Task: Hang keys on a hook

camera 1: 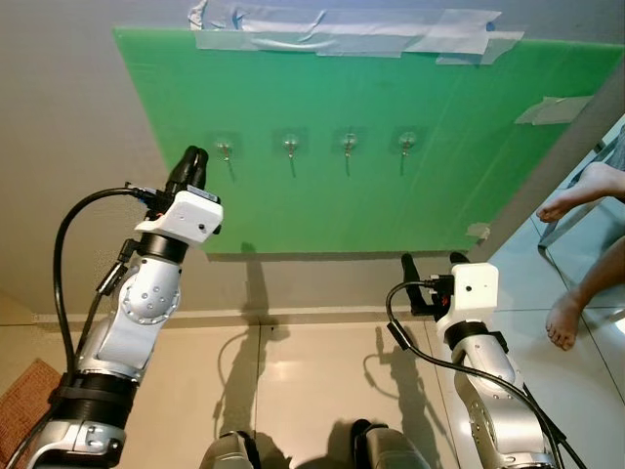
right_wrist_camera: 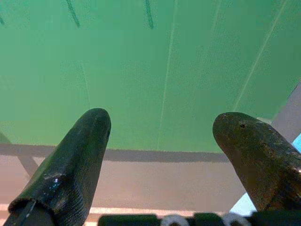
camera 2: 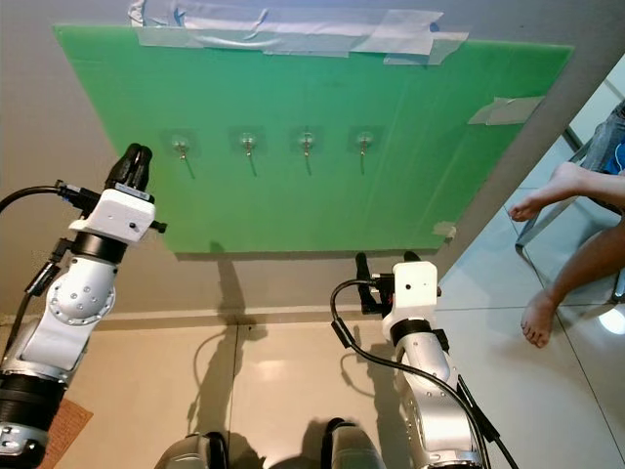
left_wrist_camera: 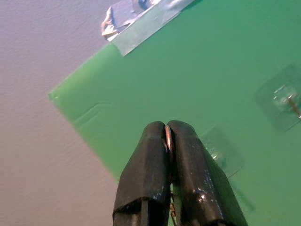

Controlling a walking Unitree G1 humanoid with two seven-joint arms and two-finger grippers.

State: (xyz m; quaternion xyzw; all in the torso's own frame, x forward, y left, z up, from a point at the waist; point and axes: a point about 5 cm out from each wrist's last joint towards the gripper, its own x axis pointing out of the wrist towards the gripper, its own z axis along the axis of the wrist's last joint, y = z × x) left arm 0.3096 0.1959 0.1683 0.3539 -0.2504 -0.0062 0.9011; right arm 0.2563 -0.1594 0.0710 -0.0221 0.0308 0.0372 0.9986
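Our right gripper (camera 1: 431, 261) hangs low, fingers spread, empty; our left gripper (camera 1: 190, 166) is raised, fingers pinched on a thin metal key ring (left_wrist_camera: 167, 137), just left of and slightly below the leftmost hook (camera 1: 225, 149) on the green board (camera 1: 469, 117); left arm nearer.

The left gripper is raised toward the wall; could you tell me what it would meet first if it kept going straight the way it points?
Probably the green board, beside the leftmost hook. The left gripper, shut on a thin metal ring, points at the board near that hook's clear pad; depth is unclear.
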